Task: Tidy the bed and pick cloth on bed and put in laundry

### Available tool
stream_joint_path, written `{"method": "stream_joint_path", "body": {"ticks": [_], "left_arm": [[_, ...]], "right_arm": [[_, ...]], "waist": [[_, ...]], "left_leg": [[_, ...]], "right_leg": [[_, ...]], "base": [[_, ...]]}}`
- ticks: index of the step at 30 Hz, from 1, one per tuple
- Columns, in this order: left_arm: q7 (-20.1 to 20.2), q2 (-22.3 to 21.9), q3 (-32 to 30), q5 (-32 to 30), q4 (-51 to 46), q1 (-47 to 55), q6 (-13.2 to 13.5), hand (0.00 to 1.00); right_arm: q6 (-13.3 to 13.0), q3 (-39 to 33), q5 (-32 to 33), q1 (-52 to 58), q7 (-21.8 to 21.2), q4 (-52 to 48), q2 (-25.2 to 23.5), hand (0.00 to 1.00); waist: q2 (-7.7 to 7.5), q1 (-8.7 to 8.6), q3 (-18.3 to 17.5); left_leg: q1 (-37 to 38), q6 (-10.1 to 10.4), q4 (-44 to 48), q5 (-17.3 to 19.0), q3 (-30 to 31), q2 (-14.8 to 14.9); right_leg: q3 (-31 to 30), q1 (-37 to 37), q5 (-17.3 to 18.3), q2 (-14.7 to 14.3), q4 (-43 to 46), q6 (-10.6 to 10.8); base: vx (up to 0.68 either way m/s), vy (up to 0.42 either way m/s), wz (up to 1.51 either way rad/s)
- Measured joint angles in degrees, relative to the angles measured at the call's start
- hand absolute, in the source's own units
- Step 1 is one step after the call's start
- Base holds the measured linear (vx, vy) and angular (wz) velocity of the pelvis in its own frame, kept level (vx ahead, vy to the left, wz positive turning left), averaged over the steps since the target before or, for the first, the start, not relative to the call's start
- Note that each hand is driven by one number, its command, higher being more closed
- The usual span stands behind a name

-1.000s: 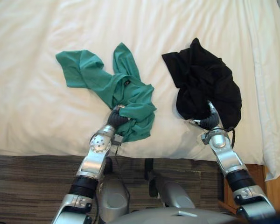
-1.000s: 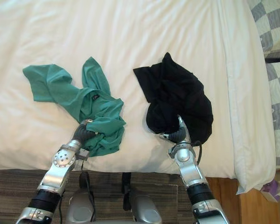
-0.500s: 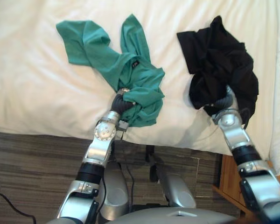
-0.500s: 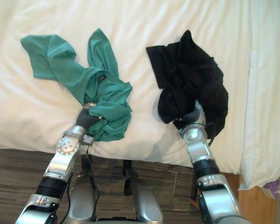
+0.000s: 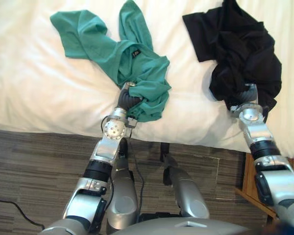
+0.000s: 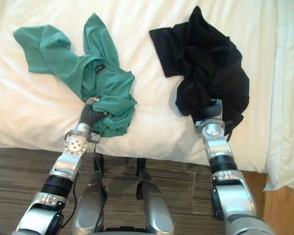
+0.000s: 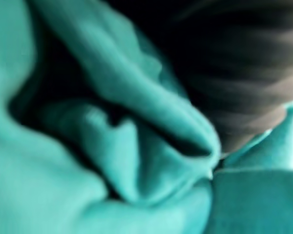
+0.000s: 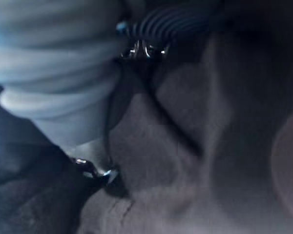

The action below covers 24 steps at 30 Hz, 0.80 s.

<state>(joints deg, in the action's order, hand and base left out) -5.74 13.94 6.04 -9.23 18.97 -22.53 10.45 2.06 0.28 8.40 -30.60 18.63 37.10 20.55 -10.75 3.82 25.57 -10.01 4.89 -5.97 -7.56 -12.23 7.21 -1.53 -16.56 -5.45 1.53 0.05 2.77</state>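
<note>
Two cloths to deal with, and both lie on the bed (image 5: 39,98) right now, so we'd say we're at the very start of the laundry part. The green cloth (image 5: 132,58) sprawls from mid-bed down to the near edge, bunched up at its near end. The black cloth (image 5: 245,54) sits in a crumpled heap by the near right corner, well apart from the green one.

The left robot hand (image 5: 128,101) is pushed into the bunched end of the green cloth at the near edge. It's buried in fabric, and the left wrist view shows green folds right up close. Honestly we can't tell if it's clamped on or just resting there. Same story on the other side: the right robot hand (image 5: 248,93) is tucked under the near end of the black cloth, so we can't tell there either.

Our read is that both grabs are in progress, one cloth per hand. Lifting them off, carrying them to the laundry and smoothing the wrinkled bedding is all left to do.
</note>
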Motion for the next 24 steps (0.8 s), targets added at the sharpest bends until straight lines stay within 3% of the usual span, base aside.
{"method": "stream_joint_path", "body": {"ticks": [3, 6, 8, 10, 11, 15, 18, 21, 24], "left_arm": [[-1.0, 0.2, 0.5, -1.5, 3.9, 0.0, -2.1, 1.00], [-1.7, 0.2, 0.8, -1.9, 9.1, 1.3, -5.3, 1.00], [-2.1, 0.0, 0.8, -3.4, 12.8, 2.5, -6.9, 1.00], [-2.4, -0.1, 0.9, -3.7, 16.6, 4.5, -8.4, 1.00], [-2.9, -0.2, 0.9, -3.5, 18.8, 6.3, -8.9, 1.00], [-3.6, -1.3, 0.4, -1.7, 23.5, 9.9, -9.0, 1.00], [-3.6, -2.3, -0.5, -0.7, 25.3, 12.0, -9.0, 1.00], [-3.4, -2.5, -2.3, -0.3, 25.6, 14.7, -8.9, 1.00], [-3.2, -3.6, -4.4, 0.1, 27.4, 15.4, -8.5, 1.00]], "right_arm": [[-3.1, -1.6, 2.2, 7.4, -0.6, -1.3, -5.7, 1.00], [-6.9, -1.8, 3.8, 15.2, -2.0, 0.5, -11.3, 1.00], [-8.1, -1.8, 4.2, 19.5, -3.2, 3.4, -13.8, 1.00], [-8.5, -1.8, 3.9, 24.8, -5.3, 7.3, -15.6, 1.00], [-8.7, -1.9, 3.7, 28.6, -7.0, 10.1, -16.1, 1.00], [-8.7, -4.7, 2.5, 36.0, -10.8, 16.6, -16.1, 1.00], [-7.8, -7.7, 1.0, 40.4, -14.0, 20.5, -15.9, 1.00], [-5.5, -10.9, -3.1, 42.6, -17.4, 22.5, -16.0, 1.00], [-0.6, -15.0, -4.6, 43.7, -21.2, 24.0, -16.1, 1.00]], "waist": [[-0.02, -0.54, -1.3], [0.18, -2.18, -6.1], [0.87, -3.61, -8.9], [2.31, -4.95, -12.4], [3.74, -5.80, -14.0], [7.30, -7.81, -17.1], [8.95, -8.28, -18.5], [9.39, -9.57, -19.9], [9.27, -9.40, -20.6]], "left_leg": [[3.1, 0.3, 0.1, 0.5, -1.4, -0.1], [5.5, 0.2, 0.1, 1.5, -2.9, -0.1], [7.6, 0.1, 0.0, 2.4, -4.0, -0.2], [9.6, 0.4, 0.0, 3.8, -5.5, -0.4], [11.3, 0.5, 0.0, 4.8, -6.7, -0.6], [14.2, 0.3, 0.0, 6.6, -8.5, -1.0], [16.4, 0.4, 0.0, 7.9, -10.2, -0.8], [18.2, 0.3, 0.1, 8.6, -11.2, -0.5], [19.9, 0.7, 0.3, 9.2, -12.3, -0.2]], "right_leg": [[-0.7, 3.2, 0.0, -0.3, -0.8, 0.0], [-1.9, 5.1, 0.2, -0.4, -1.6, 0.4], [-2.7, 6.8, 0.4, -0.3, -2.1, 0.4], [-3.9, 8.4, 0.7, -0.3, -2.4, 0.6], [-4.8, 10.0, 0.7, -0.2, -3.2, 0.7], [-5.9, 12.6, 1.2, 0.3, -4.4, 1.2], [-7.3, 14.4, 1.3, 0.3, -5.3, 1.4], [-8.1, 15.4, 1.3, 0.0, -5.4, 1.3], [-8.3, 16.5, 1.3, -0.5, -5.4, 1.3]], "base": [[0.03, 0.000, -0.14], [0.04, 0.001, -0.23], [0.06, 0.011, -0.29], [0.07, 0.028, -0.38], [0.07, 0.035, -0.36], [0.08, 0.042, -0.29], [0.09, 0.030, -0.27], [0.10, 0.004, -0.21], [0.08, -0.010, -0.17]]}}
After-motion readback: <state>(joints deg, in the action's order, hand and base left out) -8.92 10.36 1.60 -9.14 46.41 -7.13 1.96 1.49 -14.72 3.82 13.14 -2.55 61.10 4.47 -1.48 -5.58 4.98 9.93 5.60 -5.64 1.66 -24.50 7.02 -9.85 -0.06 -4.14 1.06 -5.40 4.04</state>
